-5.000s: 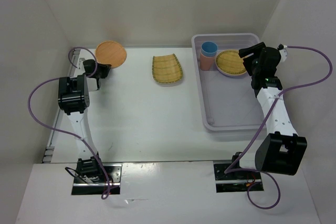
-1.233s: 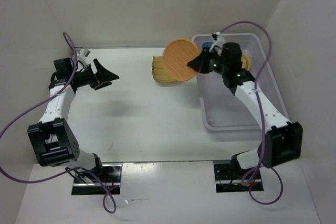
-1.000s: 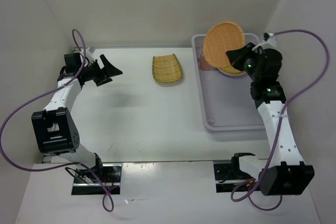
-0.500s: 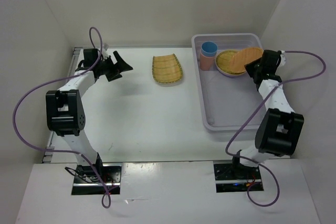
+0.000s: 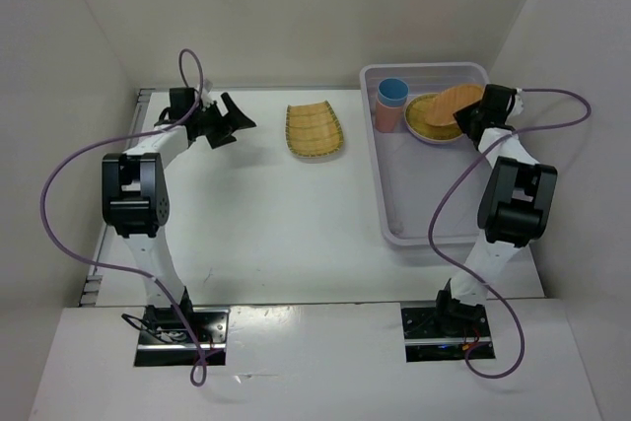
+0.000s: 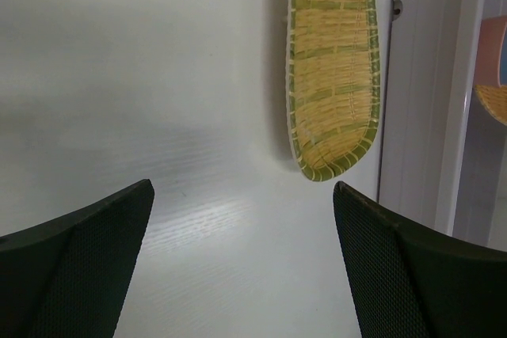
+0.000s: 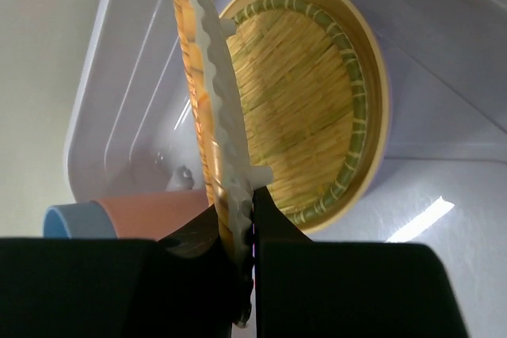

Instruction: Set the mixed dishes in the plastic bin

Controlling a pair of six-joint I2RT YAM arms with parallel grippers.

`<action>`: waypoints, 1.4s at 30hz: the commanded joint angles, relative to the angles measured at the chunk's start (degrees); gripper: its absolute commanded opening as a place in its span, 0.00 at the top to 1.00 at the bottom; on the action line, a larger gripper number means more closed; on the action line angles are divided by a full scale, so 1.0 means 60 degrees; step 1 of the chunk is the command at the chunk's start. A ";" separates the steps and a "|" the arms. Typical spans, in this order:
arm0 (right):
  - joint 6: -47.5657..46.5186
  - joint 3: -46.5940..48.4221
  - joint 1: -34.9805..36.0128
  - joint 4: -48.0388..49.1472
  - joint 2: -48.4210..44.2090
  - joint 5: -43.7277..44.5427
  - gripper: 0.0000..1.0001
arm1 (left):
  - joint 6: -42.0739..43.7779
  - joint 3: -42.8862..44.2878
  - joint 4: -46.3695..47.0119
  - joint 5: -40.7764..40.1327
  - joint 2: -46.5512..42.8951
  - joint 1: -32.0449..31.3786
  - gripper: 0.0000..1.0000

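My right gripper (image 5: 469,115) (image 7: 242,231) is shut on the rim of an orange round plate (image 5: 455,100) (image 7: 207,108), held tilted over the far end of the plastic bin (image 5: 434,234). Under it in the bin lies a round yellow woven-look plate (image 5: 430,117) (image 7: 313,100). A blue cup nested in a coral cup (image 5: 390,105) (image 7: 119,215) lies beside that plate. A squarish yellow woven-look plate (image 5: 314,131) (image 6: 333,69) rests on the table left of the bin. My left gripper (image 5: 237,117) (image 6: 242,263) is open above the table, left of the squarish plate.
White walls enclose the table on three sides. The bin's near half holds nothing. The bin's left wall (image 6: 432,93) stands just right of the squarish plate. A purple cable (image 5: 59,204) loops from each arm.
The right gripper has lowered the orange plate a little further over the round woven plate. The left gripper has moved right, toward the squarish plate, and opened.
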 commanded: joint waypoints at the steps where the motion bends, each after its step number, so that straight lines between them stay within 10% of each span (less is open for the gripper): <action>1: 0.0242 0.0778 0.0043 0.1093 0.0489 -0.0267 1.00 | -0.0001 0.0699 0.0227 0.0023 0.0302 -0.0258 0.00; 15: 0.0052 0.1554 0.0410 0.0860 0.1837 -0.0413 0.85 | -0.0001 0.1242 -0.0037 0.0023 0.0699 -0.0625 0.00; 19: -0.0328 0.2286 0.0512 0.0128 0.2321 -0.0413 0.44 | 0.0102 0.1330 -0.0125 0.0023 0.0874 -0.0801 0.00; 23: -0.0652 0.2698 0.0614 -0.0912 0.2410 0.0127 0.31 | 0.0189 0.1418 -0.0126 0.0023 0.0875 -0.0889 0.00; 42: -0.2365 -0.0728 0.1318 -0.2685 -0.4120 0.2516 0.16 | 0.0469 0.2033 0.0093 -0.0622 0.1724 -0.1577 0.00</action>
